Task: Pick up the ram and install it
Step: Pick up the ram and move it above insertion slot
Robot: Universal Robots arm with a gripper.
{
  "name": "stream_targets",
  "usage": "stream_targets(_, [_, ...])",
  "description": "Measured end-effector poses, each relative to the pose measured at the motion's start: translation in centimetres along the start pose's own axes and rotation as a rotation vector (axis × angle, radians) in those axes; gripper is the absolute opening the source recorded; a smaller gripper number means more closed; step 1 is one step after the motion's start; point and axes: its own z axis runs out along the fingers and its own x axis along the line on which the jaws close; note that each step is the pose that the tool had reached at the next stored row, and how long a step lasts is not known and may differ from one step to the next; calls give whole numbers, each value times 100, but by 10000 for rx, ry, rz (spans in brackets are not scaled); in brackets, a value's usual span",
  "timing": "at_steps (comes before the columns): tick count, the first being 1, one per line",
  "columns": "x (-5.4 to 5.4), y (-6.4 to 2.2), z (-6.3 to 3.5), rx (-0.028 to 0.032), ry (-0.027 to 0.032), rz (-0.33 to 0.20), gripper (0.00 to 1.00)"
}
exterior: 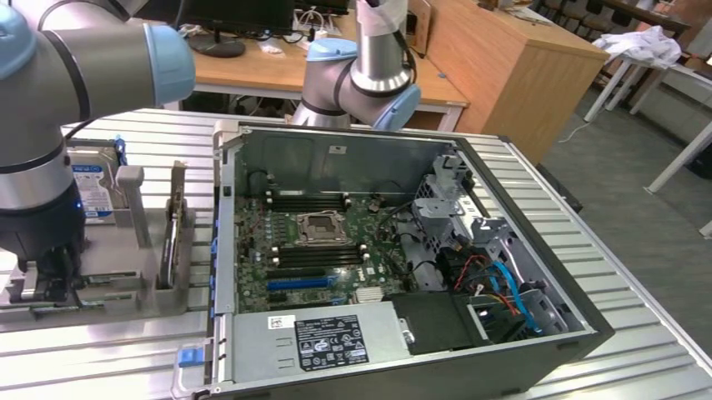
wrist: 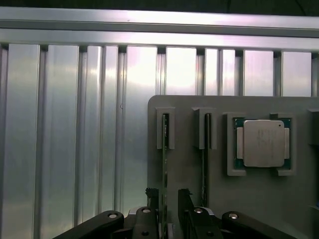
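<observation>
Straddling the slim green ram stick (wrist: 165,149), the black gripper (wrist: 168,194) has its jaws apart, not clamped. The ram stands on edge in a grey slotted holder (wrist: 185,124) on the ribbed metal desk (wrist: 75,129); nothing is lifted or installed yet.

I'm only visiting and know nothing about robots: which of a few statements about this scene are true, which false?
The computer case lies open, motherboard showing. True.
The gripper holds the ram above the case. False: the ram stands in a slot of the grey holder, with the jaws open on either side.
A processor chip sits in the holder. True.
The holder is inside the case. False: it sits on the ribbed metal table, to the exterior view's left of the case.
</observation>
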Motion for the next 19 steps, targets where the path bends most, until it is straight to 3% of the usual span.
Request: stream_targets(19, [0,-5,68,3,-2,1,29])
